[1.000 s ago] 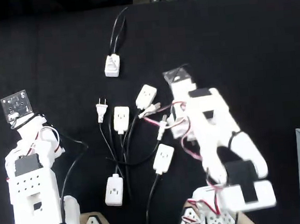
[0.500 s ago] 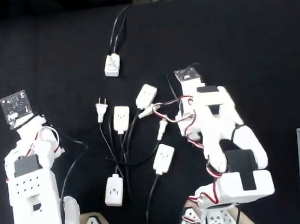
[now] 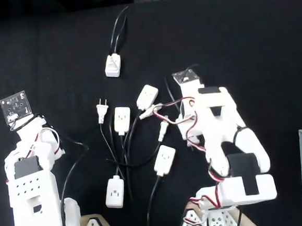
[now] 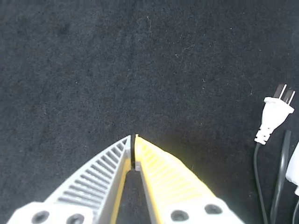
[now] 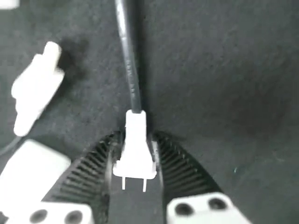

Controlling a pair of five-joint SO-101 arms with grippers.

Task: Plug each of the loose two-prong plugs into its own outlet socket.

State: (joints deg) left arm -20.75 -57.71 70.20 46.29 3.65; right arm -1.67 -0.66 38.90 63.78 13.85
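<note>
Right wrist view: the right tool (image 5: pixel 135 137) clamps a white two-prong plug (image 5: pixel 134 158); the left tool (image 4: pixel 133 138) hangs closed above the black counter (image 4: pixel 140 70).

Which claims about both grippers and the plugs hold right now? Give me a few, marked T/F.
1. The right gripper is shut on a white two-prong plug on a black cable. True.
2. That plug's prongs are seated in a socket. False: both prongs stick out bare.
3. The left gripper holds a plug. False: it is shut on nothing, above bare black cloth.
4. A second white two-prong plug lies loose on the cloth, unplugged. True.
</note>
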